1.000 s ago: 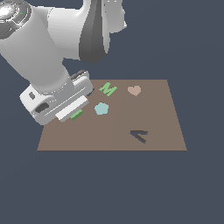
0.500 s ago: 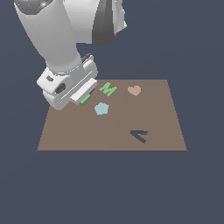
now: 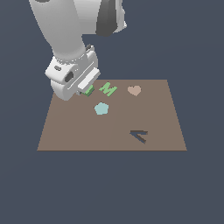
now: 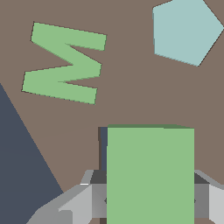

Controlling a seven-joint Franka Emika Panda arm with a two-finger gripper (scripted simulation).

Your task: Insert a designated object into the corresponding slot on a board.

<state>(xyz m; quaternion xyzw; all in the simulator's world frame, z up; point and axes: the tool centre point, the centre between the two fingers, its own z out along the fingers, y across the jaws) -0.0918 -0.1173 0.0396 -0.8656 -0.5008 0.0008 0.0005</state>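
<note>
The white robot arm (image 3: pixel 65 30) comes down from above over the far corner of the board (image 3: pixel 87 135) on the exterior view's left. The board is a flat brown square lying against a plain dark ground.

The tool (image 4: pixel 149 199) is clamped on the light-green block (image 4: pixel 150 175), its grey fingers (image 4: pixel 85 203) pressed against the block's two opposite sides. In the exterior view only a small green corner of the block (image 3: pixel 89 91) shows under the wrist housing, near the board's far edge. In the wrist view a narrow dark strip of the slot (image 4: pixel 103 146) shows along one side of the block; the block covers the rest, and whether it is seated in the slot or held just above cannot be told.

The green M-shaped piece (image 3: pixel 107 89) lies just beside the block, along the far edge. The pale teal pentagon (image 3: pixel 101 108) sits near both, toward the board's middle. The tan heart (image 3: pixel 134 90) lies farther along the far edge. The dark chevron cutout (image 3: pixel 140 135) is nearer the close edge.
</note>
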